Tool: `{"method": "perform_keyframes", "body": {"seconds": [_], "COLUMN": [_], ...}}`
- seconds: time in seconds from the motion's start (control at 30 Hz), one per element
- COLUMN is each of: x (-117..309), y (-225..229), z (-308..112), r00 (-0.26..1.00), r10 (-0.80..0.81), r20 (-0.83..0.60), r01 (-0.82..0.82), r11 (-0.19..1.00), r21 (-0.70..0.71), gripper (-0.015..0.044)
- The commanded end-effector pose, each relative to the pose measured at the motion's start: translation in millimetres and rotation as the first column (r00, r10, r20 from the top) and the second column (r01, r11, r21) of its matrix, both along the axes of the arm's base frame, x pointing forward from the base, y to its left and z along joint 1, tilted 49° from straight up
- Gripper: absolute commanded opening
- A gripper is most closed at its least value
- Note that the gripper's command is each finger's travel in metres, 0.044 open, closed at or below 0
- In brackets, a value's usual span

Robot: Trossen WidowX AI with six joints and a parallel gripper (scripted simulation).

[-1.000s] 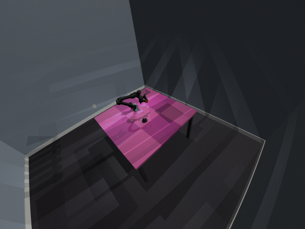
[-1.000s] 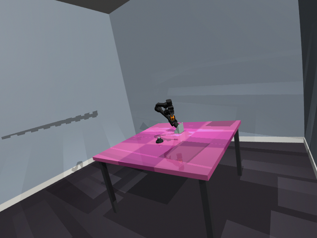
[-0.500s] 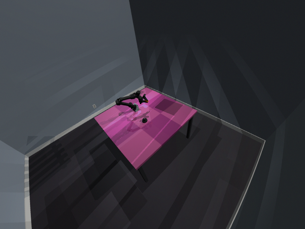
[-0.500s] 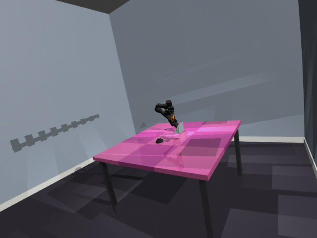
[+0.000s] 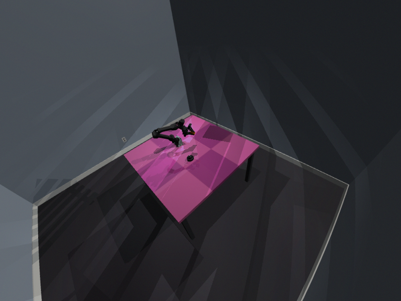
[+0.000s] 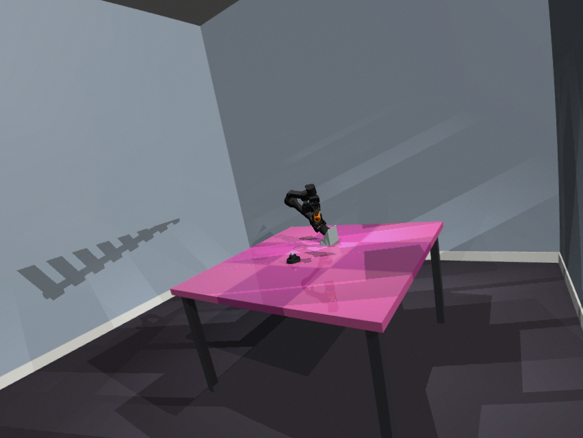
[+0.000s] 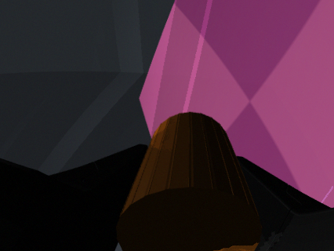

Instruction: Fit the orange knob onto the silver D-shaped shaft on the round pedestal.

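Note:
The orange knob (image 5: 192,132) (image 6: 319,215) (image 7: 190,165) is held between the fingers of my gripper (image 5: 191,132) (image 6: 317,217) (image 7: 190,160), which is shut on it. The knob is high above the table and tilted well over, with a face toward the exterior camera; a small dark spot shows in the middle of that face. The hole's flat side is too small to make out. The round black pedestal (image 5: 190,158) (image 6: 293,260) stands on the table, apart from the knob. Its silver shaft (image 6: 292,254) stands up bare; its flat side cannot be told.
The pink table (image 5: 181,201) (image 6: 254,287) carries the arm and pedestal. A pale grey wedge-shaped block (image 5: 179,141) (image 6: 331,236) is at the arm's foot. Shadows and reflections cross the table top. The wrist view shows a table corner beyond the knob.

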State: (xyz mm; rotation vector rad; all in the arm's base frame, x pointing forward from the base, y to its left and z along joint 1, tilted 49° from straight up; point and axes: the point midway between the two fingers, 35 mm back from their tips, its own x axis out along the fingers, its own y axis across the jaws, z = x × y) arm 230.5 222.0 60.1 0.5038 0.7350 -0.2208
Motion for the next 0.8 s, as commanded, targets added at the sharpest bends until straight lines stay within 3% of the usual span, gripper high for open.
{"method": "perform_keyframes", "body": {"seconds": [0.0, 0.4, 0.77], "x": [0.8, 2.3, 8.2], "y": [1.7, -2.7, -13.0], "z": [1.4, -2.4, -16.6], "r00": [1.0, 1.0, 0.981], "r10": [-0.003, -0.019, -0.158], "r20": [0.003, -0.009, -0.11], "r01": [0.003, 0.019, 0.143], "r11": [1.0, 1.0, 0.981], "r21": [0.009, -0.003, -0.131], "gripper": [0.0, 0.0, 0.0]}}
